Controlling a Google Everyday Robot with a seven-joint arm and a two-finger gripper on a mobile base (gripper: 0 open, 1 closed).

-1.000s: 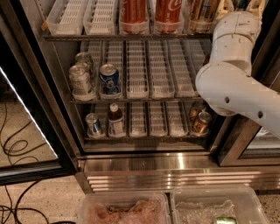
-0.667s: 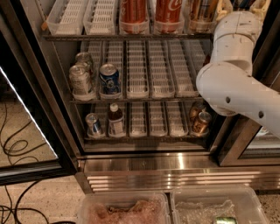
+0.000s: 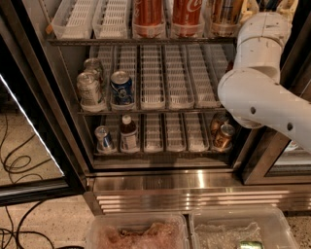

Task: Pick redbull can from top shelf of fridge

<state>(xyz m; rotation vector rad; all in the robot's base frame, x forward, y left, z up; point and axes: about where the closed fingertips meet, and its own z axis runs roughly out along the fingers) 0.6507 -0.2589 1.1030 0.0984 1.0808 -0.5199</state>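
The fridge (image 3: 160,182) stands open in front of me. Its top shelf (image 3: 146,41) carries white lane trays. Two red Coca-Cola cans (image 3: 148,13) stand on it. To their right is a slim can with amber and dark panels, seemingly the redbull can (image 3: 224,13), its top cut off by the frame edge. My white arm (image 3: 257,92) rises from the right. My gripper (image 3: 270,5) is at the top edge, just right of that can and mostly out of view.
The middle shelf holds two silver cans (image 3: 90,90) and a dark-blue can (image 3: 121,87). The bottom shelf holds a small blue-silver can (image 3: 103,138), a bottle (image 3: 128,133) and copper cans (image 3: 222,135). The glass door (image 3: 29,121) is open at left. Plastic bins (image 3: 194,233) lie below.
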